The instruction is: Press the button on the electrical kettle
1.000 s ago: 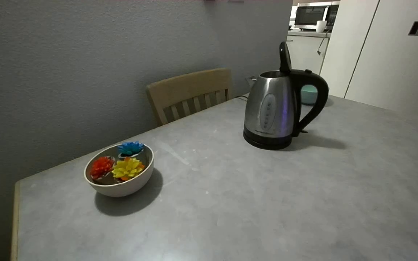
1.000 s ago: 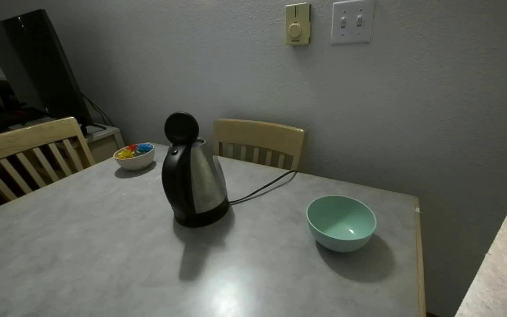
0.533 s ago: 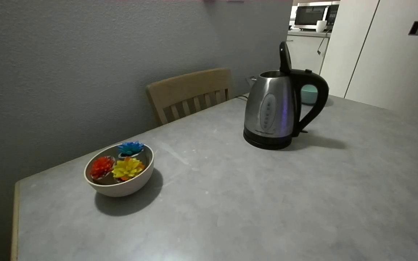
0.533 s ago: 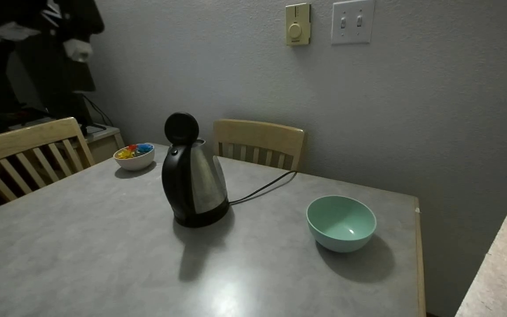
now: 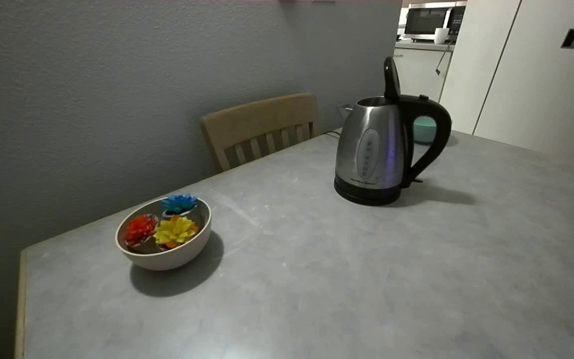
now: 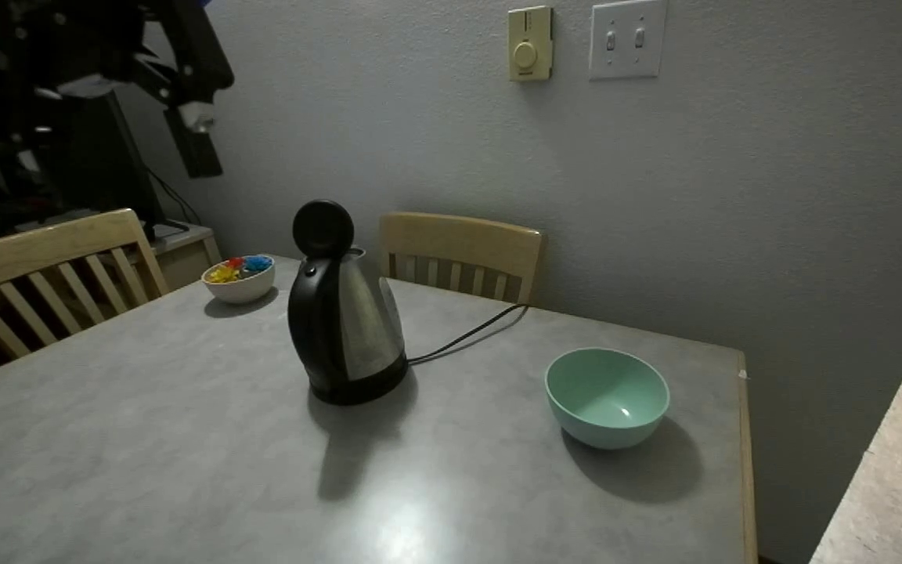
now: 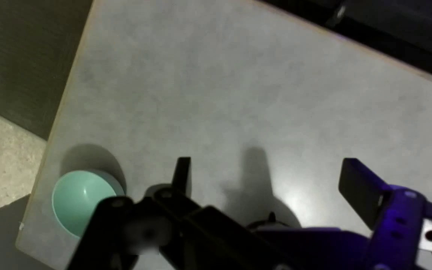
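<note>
A: Electrical kettle [image 5: 384, 154], where?
B: Upright on the grey counter [image 5: 317, 294], in both exterior views. Lid [image 5: 391, 80] raised, standing between the kettle's mouth [image 5: 372, 102] and the handle [image 5: 443, 127].
A: Part to press?
B: Small raised piece [image 5: 423, 97] on top of the handle, dark tab [image 5: 417, 180] low by the handle's foot. Cannot tell which one counts.
A: Jaws?
B: Spread wide. In the wrist view the two sides stand well apart, counter showing between them. In an exterior view they hang above counter level at upper left, well apart from the kettle, partly covering a dark screen [image 6: 102, 174].
A: Around it?
B: Cord [image 6: 470, 335] from the kettle's base [image 6: 365, 386] toward the counter's edge, near a wooden chair [image 6: 459, 239]. Green bowl [image 6: 609, 437] apart from the kettle, near the counter's end. White bowl [image 5: 177, 260] well apart, holding a red flower [image 5: 140, 229], a yellow flower [image 5: 173, 232] and a blue flower [image 5: 180, 203]. Another chair [image 6: 52, 241] near that bowl.
A: In the way?
B: Raised lid, near that small piece. Handle hides part of the green bowl in an exterior view. Jaws cover part of the same bowl in the wrist view, plus something dark at the bottom edge, too hidden to make out.
A: Wall [image 6: 733, 196]?
B: Dial box [image 6: 530, 43] and switch plate [image 6: 627, 39], up above the counter.
</note>
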Tool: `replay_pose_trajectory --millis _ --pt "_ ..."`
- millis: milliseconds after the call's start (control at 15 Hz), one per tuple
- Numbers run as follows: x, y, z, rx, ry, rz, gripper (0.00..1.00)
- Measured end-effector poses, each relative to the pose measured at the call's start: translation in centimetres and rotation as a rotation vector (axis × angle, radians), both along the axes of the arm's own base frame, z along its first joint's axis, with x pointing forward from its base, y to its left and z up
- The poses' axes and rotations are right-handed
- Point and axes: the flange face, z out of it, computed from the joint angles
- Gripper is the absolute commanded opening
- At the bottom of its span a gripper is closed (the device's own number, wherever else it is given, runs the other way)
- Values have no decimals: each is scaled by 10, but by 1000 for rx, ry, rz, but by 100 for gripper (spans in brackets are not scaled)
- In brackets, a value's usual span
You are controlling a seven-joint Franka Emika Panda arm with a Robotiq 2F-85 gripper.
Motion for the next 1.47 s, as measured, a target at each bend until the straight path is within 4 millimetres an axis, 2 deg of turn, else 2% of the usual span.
replay_pose_trajectory --millis 133,267,533,733,933,1000,1200,1467 --pt "15 12 -18 84 -108 7 100" --pt "33 25 -42 161 -206 17 73" --pt "66 48 -88 270 -347 66 44" --pt "82 61 -107 296 -393 118 24" --pt "96 73 -109 290 -406 158 4" --pt "100 77 -106 285 -410 171 0" --pt "112 82 -93 254 -427 211 0" --pt "122 74 -80 202 -424 214 0"
